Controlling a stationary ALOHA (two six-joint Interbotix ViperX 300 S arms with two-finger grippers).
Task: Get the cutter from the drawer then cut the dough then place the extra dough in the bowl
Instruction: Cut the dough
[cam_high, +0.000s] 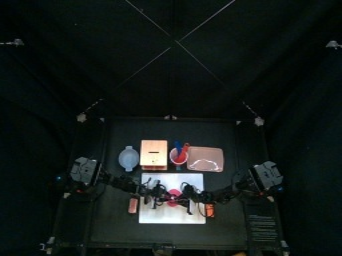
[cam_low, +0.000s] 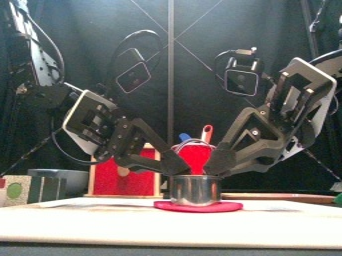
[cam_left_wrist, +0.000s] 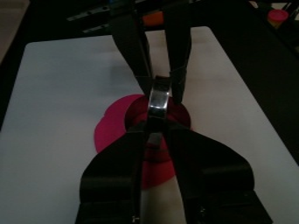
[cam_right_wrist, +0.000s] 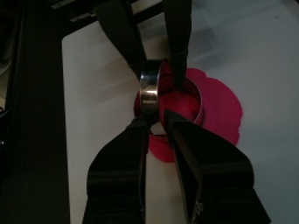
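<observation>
Black table (cam_high: 120, 235), white board (cam_high: 151, 214); the cutter (cam_low: 194, 188) stands on the red dough (cam_low: 225, 208).
Left and right pincers are around the cutter's handle; both partly open; dough lies straight below.

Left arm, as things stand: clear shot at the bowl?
Probably yes, once it lets go. The left gripper is partly open around the cutter's handle on the dough; the bowl sits back-left of the board, on that arm's side, nothing between.
</observation>
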